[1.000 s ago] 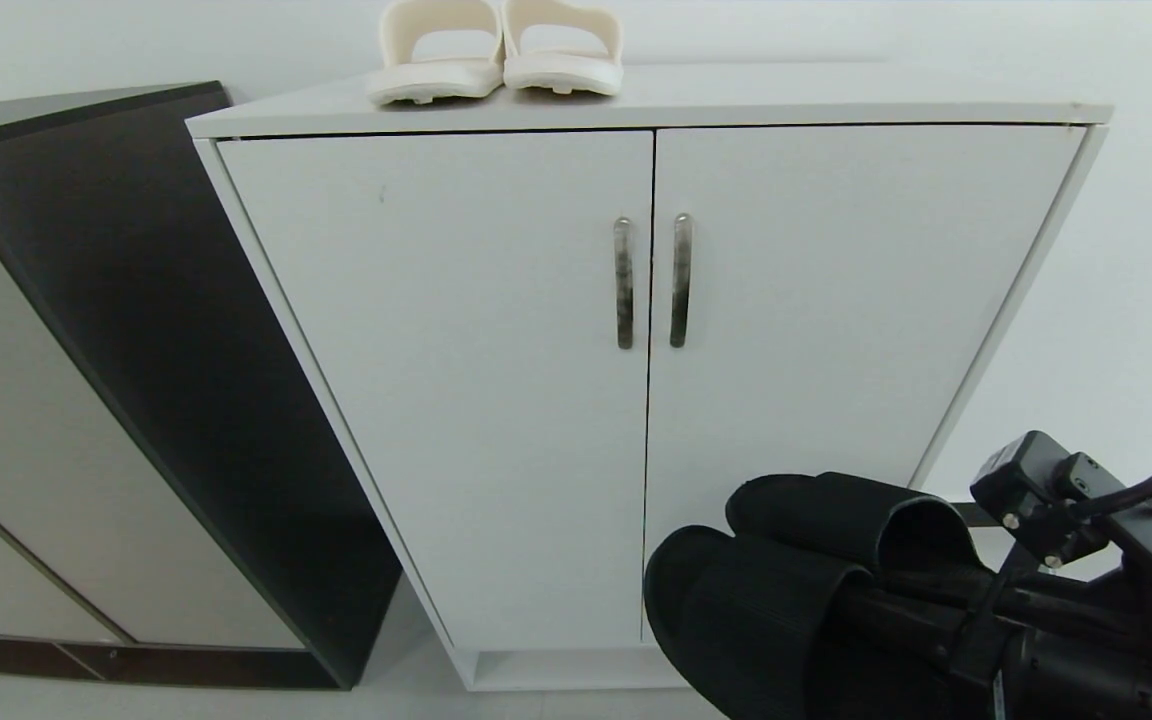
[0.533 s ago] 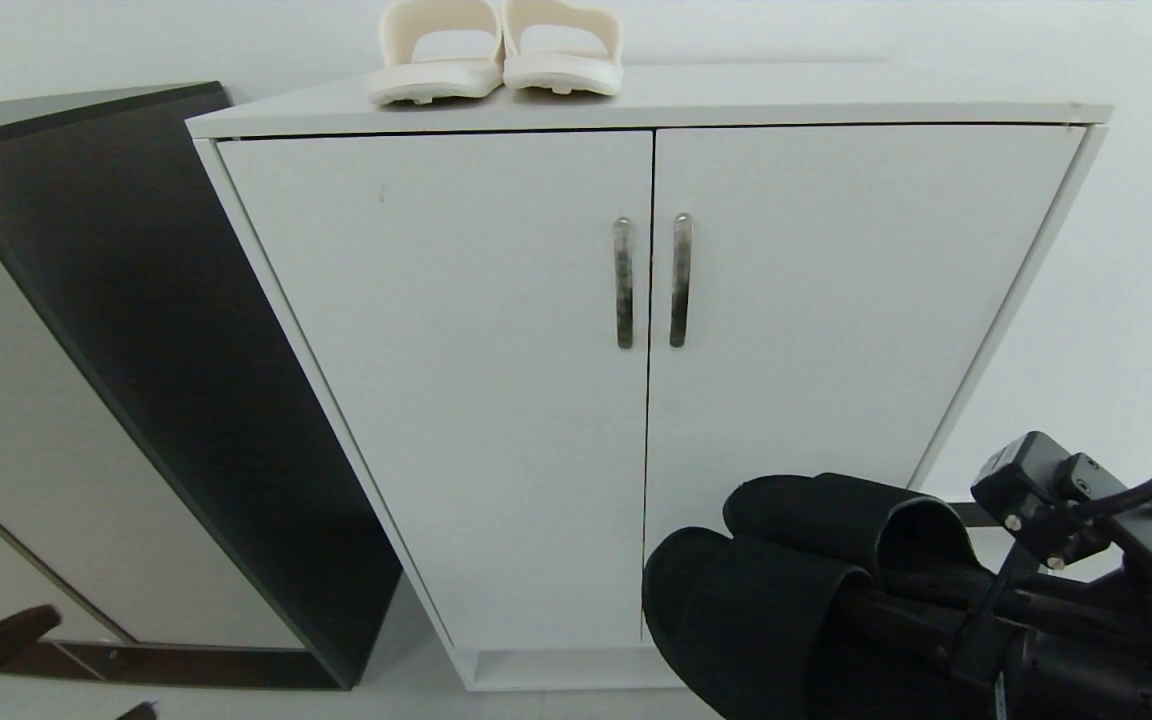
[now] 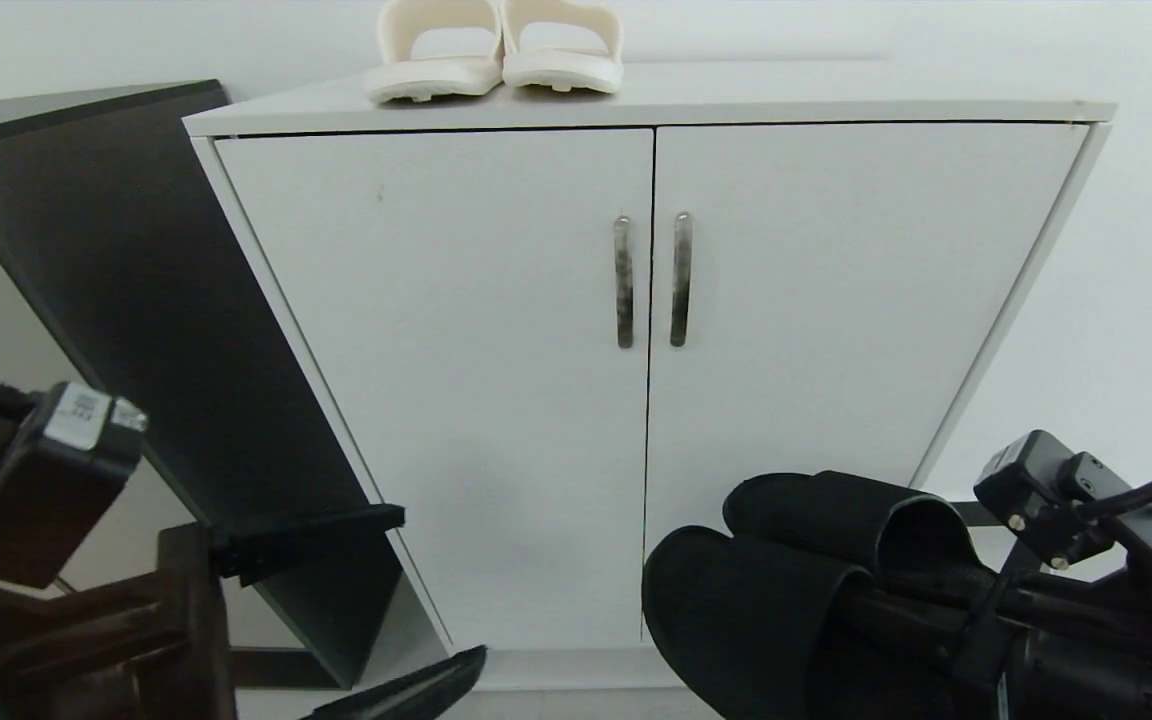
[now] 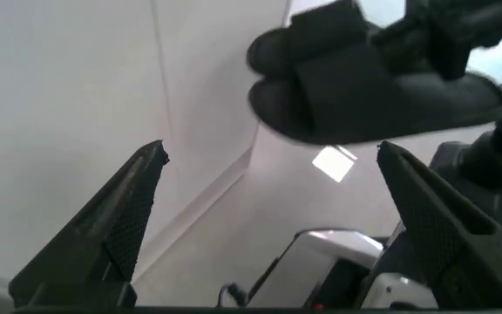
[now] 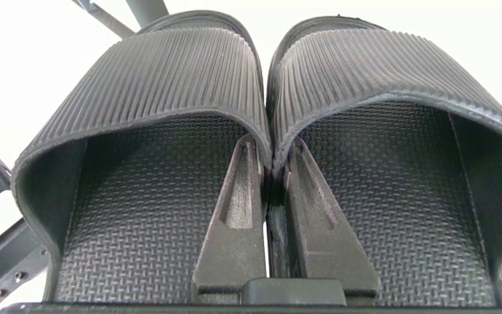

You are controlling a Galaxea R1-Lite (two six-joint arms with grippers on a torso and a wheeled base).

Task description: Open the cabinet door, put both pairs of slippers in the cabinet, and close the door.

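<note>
Clamping 2 black slippers [image 5: 168, 96], right gripper [image 5: 273, 150], left gripper [image 4: 270, 153] spread apart, cabinet doors [image 3: 456, 350] closed.

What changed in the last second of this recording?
The left tool has risen into the head view from the lower left corner, open and holding nothing, and now sits low in front of the left door. The right tool stays shut on the black slippers in the same place. Both cabinet doors remain closed, and the cream slippers are still on top.
</note>
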